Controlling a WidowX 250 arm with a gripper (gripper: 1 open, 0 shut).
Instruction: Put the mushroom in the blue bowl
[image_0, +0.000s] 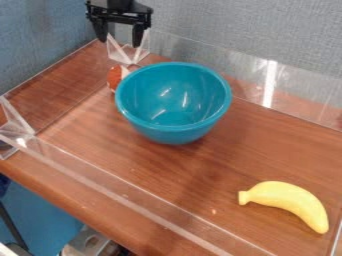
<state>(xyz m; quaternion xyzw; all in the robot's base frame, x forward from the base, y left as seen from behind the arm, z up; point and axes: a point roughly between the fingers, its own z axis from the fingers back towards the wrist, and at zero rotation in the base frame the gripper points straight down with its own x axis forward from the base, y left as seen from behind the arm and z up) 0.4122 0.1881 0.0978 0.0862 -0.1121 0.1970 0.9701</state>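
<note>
A brown wooden table (147, 190) is seen, with a smooth, shiny top. Low clear plastic walls (274, 82) are set up around its edges, so the top is made into a shallow box. A grey-blue wall (254, 30) is seen behind the far edge. Below the near edge, a little bit of floor and some dim things are seen, but they cannot be made out.

The blue bowl (174, 101) is placed on the far half of the table, a bit left of the middle. It is round, deep and glossy, and nothing is seen inside it. The mushroom (116, 74) is found just beside the bowl, on its far left side, near the far left corner of the table. Only its red-orange cap is seen well; the rest is hidden by the bowl's rim and the plastic wall.

The gripper (124, 47) is held above the mushroom, pointed down at the table. Its two dark fingers (111, 45) are spread wide apart, and nothing is held between them. The mushroom is not touched by it.

A yellow banana (286, 204) is laid flat near the near right corner, well apart from the bowl.
</note>
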